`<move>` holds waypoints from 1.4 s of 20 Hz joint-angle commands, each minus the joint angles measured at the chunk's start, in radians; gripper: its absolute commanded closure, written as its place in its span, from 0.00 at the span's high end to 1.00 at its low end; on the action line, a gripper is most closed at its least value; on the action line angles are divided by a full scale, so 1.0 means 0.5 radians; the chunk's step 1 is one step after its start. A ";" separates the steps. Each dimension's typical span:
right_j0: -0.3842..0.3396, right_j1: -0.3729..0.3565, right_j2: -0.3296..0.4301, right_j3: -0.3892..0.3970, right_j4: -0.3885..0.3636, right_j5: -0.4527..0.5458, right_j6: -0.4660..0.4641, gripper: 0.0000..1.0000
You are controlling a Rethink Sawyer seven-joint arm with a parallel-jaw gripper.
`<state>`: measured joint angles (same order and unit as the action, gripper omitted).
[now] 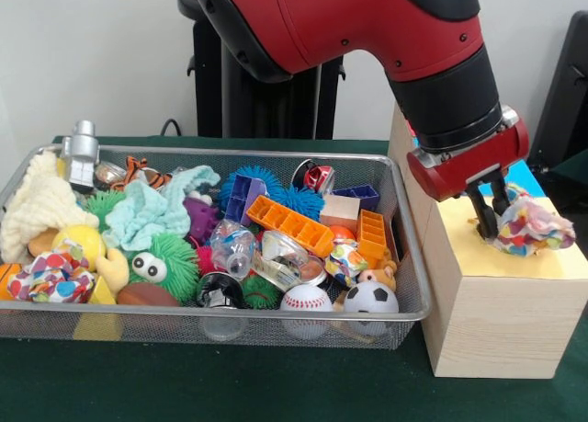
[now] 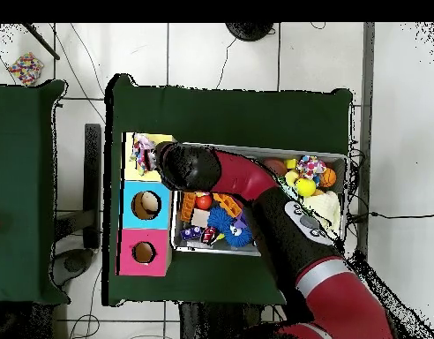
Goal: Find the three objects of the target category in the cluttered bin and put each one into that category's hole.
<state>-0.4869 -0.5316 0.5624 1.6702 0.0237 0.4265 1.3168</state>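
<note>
A dotted paper wad lies on the yellow top of the pale wooden box, right of the wire mesh bin. The hole is hidden under the wad. My gripper hangs just above the yellow top with its fingers slightly apart. The wad rests against its right side, not between the fingers. In the overhead view the wad shows on the yellow top, and the wrist covers the gripper. A second dotted wad lies in the bin's front left corner among toys; it also shows in the overhead view.
The bin is packed with toys: balls, an orange block tray, cloths, a green furry toy. The blue-topped hole and the pink-topped hole stand in line with the yellow box.
</note>
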 commanded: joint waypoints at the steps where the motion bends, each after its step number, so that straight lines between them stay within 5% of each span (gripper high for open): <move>1: 0.071 0.079 -0.224 -0.023 0.067 0.364 0.396 0.00; 28: 0.111 0.089 -0.262 -0.008 0.137 0.316 0.329 0.00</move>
<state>-0.4324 -0.5332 0.4880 1.6604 0.0812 0.4804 1.3168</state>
